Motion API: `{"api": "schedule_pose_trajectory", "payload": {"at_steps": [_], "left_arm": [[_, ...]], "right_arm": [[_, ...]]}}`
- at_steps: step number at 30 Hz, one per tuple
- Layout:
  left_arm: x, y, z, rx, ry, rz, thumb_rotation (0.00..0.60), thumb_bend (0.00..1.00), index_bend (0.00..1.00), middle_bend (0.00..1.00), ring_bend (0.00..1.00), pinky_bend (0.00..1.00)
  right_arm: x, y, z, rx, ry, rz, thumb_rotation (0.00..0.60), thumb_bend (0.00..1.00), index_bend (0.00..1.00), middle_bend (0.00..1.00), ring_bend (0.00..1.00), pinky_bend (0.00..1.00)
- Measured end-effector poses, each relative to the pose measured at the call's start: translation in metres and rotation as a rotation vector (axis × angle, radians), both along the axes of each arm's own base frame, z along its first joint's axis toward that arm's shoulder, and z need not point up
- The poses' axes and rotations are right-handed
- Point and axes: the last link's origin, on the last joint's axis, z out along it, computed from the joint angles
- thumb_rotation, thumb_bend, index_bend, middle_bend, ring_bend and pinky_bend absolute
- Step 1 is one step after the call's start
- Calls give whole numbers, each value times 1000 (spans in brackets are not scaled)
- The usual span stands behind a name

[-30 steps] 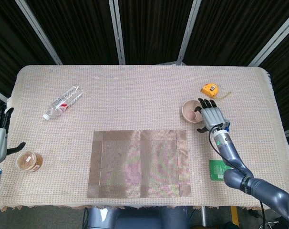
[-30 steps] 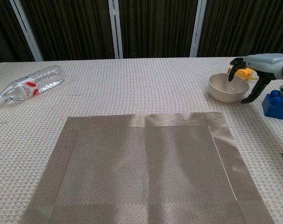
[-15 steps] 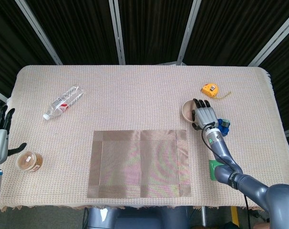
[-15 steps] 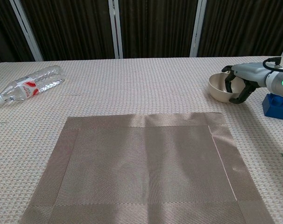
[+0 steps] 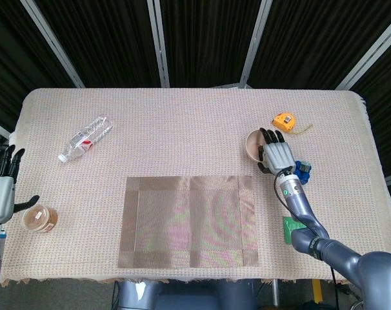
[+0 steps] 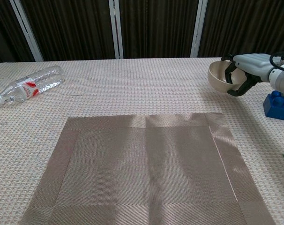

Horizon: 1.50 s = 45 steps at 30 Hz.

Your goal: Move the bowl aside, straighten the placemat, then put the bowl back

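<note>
The cream bowl [image 5: 252, 143] [image 6: 218, 77] is tilted and lifted off the cloth at the right of the table. My right hand [image 5: 275, 155] [image 6: 243, 73] grips it by the rim, fingers inside and thumb under. The brown woven placemat [image 5: 189, 221] [image 6: 146, 168] lies flat and square at the table's front middle, left of and nearer than the bowl. My left hand [image 5: 2, 184] hangs open at the far left edge, beside a small jar, holding nothing.
A plastic water bottle [image 5: 84, 138] [image 6: 30, 83] lies at the left rear. A yellow tape measure [image 5: 284, 121] sits behind the bowl, a blue block [image 5: 302, 170] [image 6: 277, 105] right of my right hand. A green packet [image 5: 292, 228] and an orange-lidded jar [image 5: 39, 217] lie near the front.
My right hand closed on the bowl's rim, then tipped and lifted it off the cloth. The left hand barely moved. The placemat has not moved.
</note>
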Motion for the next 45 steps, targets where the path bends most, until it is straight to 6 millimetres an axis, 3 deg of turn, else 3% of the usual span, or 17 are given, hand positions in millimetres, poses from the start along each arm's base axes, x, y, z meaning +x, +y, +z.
{"api": "schedule_pose_trajectory", "payload": {"at_steps": [6,10,19,23,29,35,45], "left_arm": [[6,-3,1,-13,-23,-29,600,100,0,0,0,0],[10,-7,2,-25,-43,-48,600,102,0,0,0,0],[12,-13,8,-44,-80,-63,600,101,0,0,0,0],[10,-17,12,-39,-86,-59,600,102,0,0,0,0],[6,-19,15,-27,-82,-46,600,102,0,0,0,0],[2,-18,17,-27,-85,-30,600,102,0,0,0,0],[3,-16,18,-35,-109,-45,600,107,0,0,0,0]], "right_arm": [[13,18,18,-13,-33,112,600,308,680,0,0,0],[27,41,28,30,-41,208,600,307,680,0,0,0],[83,132,32,259,-23,478,600,307,681,0,0,0],[105,159,26,334,39,577,600,307,680,0,0,0],[125,169,-11,418,92,660,600,308,680,0,0,0],[138,166,-49,450,147,713,600,307,681,0,0,0],[137,149,-72,434,186,680,600,297,672,0,0,0]]}}
